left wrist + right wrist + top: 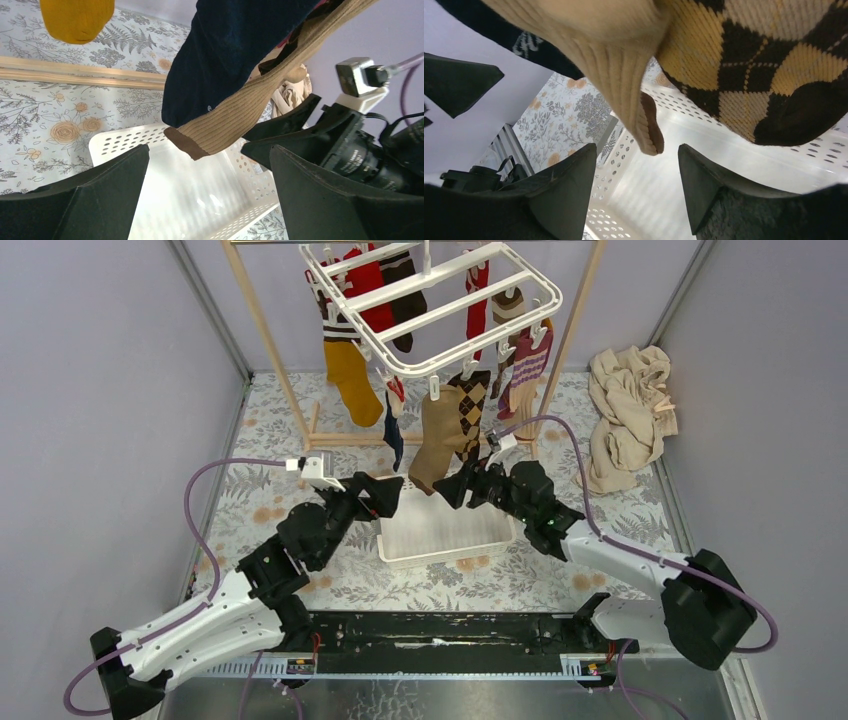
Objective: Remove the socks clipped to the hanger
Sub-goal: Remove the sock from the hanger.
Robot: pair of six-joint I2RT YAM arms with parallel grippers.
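Colourful socks (352,368) hang clipped to the white plastic drying hanger (440,300). The toe of a tan ribbed sock (437,435) dangles over the white perforated basket (445,532), between the half-open right jaws, ungripped; left jaws gape wide, holding nothing.

We've got a mustard sock (352,380), navy sock (225,55), ribbed tan sock (435,435) with brown toe, brown-and-gold argyle sock (764,65); white hanger (430,367), grey-floral table (60,125).

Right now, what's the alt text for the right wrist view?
A tan sock with a brown toe hangs just above the open right gripper. A brown argyle sock hangs beside it, over the white perforated basket.
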